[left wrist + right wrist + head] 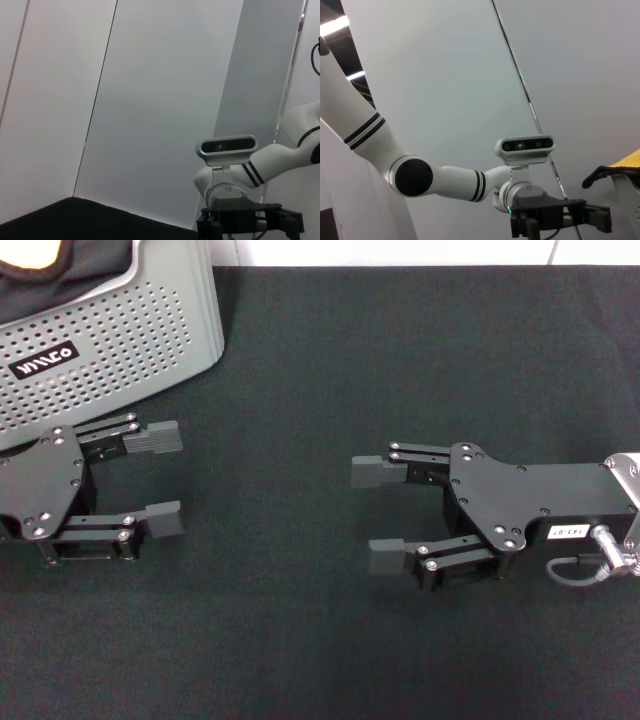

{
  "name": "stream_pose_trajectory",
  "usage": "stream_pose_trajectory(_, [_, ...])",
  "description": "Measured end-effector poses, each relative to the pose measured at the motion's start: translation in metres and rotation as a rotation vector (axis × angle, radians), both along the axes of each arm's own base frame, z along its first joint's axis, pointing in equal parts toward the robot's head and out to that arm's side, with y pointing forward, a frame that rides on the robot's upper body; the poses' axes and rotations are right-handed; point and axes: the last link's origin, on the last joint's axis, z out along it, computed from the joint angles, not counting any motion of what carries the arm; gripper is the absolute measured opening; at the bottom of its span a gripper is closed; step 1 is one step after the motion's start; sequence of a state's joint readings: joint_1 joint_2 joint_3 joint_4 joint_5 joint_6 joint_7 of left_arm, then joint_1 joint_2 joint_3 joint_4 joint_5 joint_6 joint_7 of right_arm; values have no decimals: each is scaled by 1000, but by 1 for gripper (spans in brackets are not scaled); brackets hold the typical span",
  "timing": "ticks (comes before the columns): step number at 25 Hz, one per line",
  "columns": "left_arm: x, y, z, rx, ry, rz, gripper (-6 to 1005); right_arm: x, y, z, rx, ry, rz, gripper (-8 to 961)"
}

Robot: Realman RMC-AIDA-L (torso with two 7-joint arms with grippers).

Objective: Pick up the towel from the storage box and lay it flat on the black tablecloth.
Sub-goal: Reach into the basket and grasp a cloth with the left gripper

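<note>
The storage box (120,330), light grey with small round holes and a black label, stands at the far left of the black tablecloth (400,360). In it lies dark fabric, with a yellow-orange patch of the towel (38,252) showing at its top edge. A yellow corner of the towel (631,159) also shows in the right wrist view. My left gripper (165,480) is open and empty, well above the tablecloth just in front of the box. My right gripper (381,515) is open and empty over the middle of the tablecloth, pointing towards the left one.
The tablecloth covers nearly all of the head view; a white edge (400,252) runs along its far side. The left wrist view shows a pale wall, a corner of the tablecloth (75,220) and the right arm.
</note>
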State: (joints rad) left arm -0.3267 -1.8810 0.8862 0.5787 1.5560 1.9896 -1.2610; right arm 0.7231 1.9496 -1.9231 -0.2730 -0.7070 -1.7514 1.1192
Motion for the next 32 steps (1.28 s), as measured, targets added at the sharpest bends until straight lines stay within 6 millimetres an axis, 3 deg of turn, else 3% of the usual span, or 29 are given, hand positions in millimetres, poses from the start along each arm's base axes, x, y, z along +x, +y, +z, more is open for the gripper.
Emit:
stream_pose_trajectory(16, [2, 7, 8, 38, -40, 45, 832, 4, 5, -3, 51, -22, -20, 853])
stream_pose_trajectory(21, [20, 18, 29, 45, -36, 95, 819, 12, 10, -6, 90, -55, -59, 853])
stream_pose_trajectory(24, [39, 21, 52, 125, 41, 128, 811, 18, 9, -6, 115, -57, -87, 854])
stream_pose_trajectory(29, [69, 22, 96, 377, 276, 221, 798, 30, 9, -7, 150, -73, -141, 854])
stream_pose_trajectory(32, [81, 21, 112, 513, 473, 280, 790, 36, 10, -8, 180, -74, -182, 854])
